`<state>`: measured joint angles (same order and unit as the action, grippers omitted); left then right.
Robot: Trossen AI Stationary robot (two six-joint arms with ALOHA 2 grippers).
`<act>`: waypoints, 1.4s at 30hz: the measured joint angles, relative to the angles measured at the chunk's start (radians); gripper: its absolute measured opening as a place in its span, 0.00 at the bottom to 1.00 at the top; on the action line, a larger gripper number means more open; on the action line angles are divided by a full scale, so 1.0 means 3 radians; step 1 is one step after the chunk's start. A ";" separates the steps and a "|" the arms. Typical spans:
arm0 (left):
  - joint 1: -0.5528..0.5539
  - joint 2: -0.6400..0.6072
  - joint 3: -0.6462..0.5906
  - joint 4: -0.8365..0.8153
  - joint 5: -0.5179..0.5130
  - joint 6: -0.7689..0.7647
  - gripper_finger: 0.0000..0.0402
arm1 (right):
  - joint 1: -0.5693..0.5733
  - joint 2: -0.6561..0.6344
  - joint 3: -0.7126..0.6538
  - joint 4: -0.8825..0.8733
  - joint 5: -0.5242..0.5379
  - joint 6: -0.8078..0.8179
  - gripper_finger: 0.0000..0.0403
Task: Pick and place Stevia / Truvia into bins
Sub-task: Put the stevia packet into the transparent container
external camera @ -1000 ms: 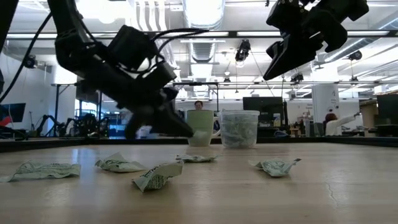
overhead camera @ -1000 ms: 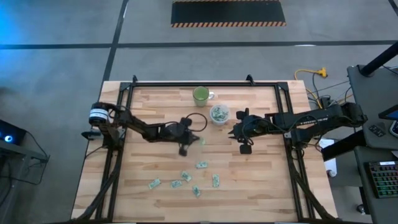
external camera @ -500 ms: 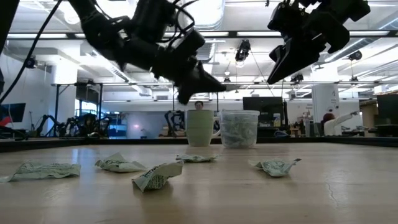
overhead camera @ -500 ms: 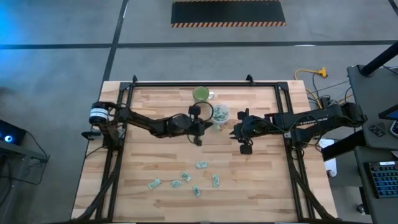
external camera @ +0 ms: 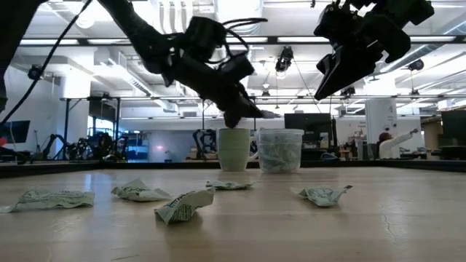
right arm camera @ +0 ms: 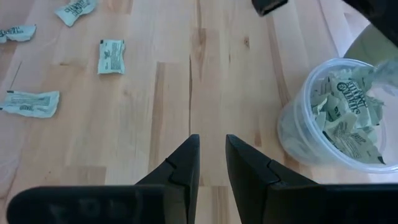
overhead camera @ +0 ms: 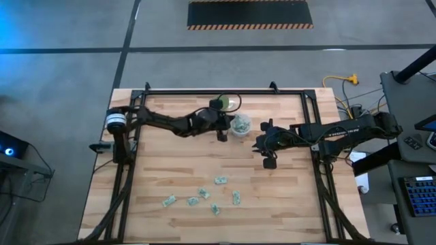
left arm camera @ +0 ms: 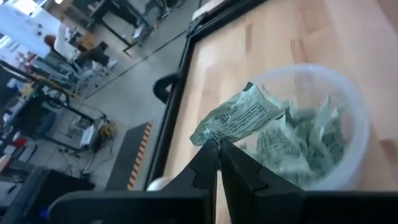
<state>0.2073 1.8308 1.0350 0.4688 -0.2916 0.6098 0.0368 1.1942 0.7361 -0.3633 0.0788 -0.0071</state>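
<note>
Several pale green and white sachets [overhead camera: 203,194] lie flat in the near middle of the table; the low view shows them crumpled [external camera: 182,206]. The clear plastic cup [overhead camera: 240,124] stands on its base near the far middle, partly filled with sachets [right arm camera: 339,106]. My left gripper [overhead camera: 223,133] hangs beside and above the cup's rim [left arm camera: 305,71], shut on one sachet [left arm camera: 236,118]. In the low view the left gripper [external camera: 244,116] is well above the table. My right gripper [overhead camera: 262,146] waits in the air right of the cup, its fingers [right arm camera: 186,158] slightly open. My left gripper pinches one sachet by its lower corner [left arm camera: 208,135] between the two fingertips. The fingers slant down toward the cup. The sachet is lifted clear and sticks out past the fingertips over the cup's opening, crumpled.
A green mug [overhead camera: 221,103] stands just beyond the cup toward the far edge, close to the left arm's wrist. A black frame rail [overhead camera: 204,92] runs along the table's far edge. Bare wood [overhead camera: 286,197] lies to the right of the loose sachets.
My left gripper has risen from the table's middle and moved toward the far edge and the cup, carrying the sachet clear of the table. It has stayed shut. The loose sachets and the cup have kept their places.
</note>
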 joint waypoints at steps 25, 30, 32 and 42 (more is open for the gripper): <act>0.0030 0.0179 0.0339 -0.0578 0.0120 0.0008 0.00 | 0.0000 -0.0001 -0.0014 0.0002 0.0001 -0.0001 0.17; 0.0029 0.0173 0.0339 -0.0578 0.0121 0.0084 0.10 | 0.0000 -0.0001 -0.0018 0.0002 0.0001 -0.0001 0.17; 0.0029 0.0173 0.0339 -0.0577 0.0119 0.0084 0.17 | 0.0000 -0.0001 -0.0018 0.0004 0.0001 -0.0001 0.17; -0.0018 -0.0025 0.0337 -0.0742 0.0062 0.0080 0.40 | -0.0004 -0.0003 -0.0095 0.0674 0.0619 -0.0336 0.17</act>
<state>0.2019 1.8232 1.1362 0.2461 -0.2729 0.6338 0.0357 1.1934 0.7076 -0.1610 0.2644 -0.1078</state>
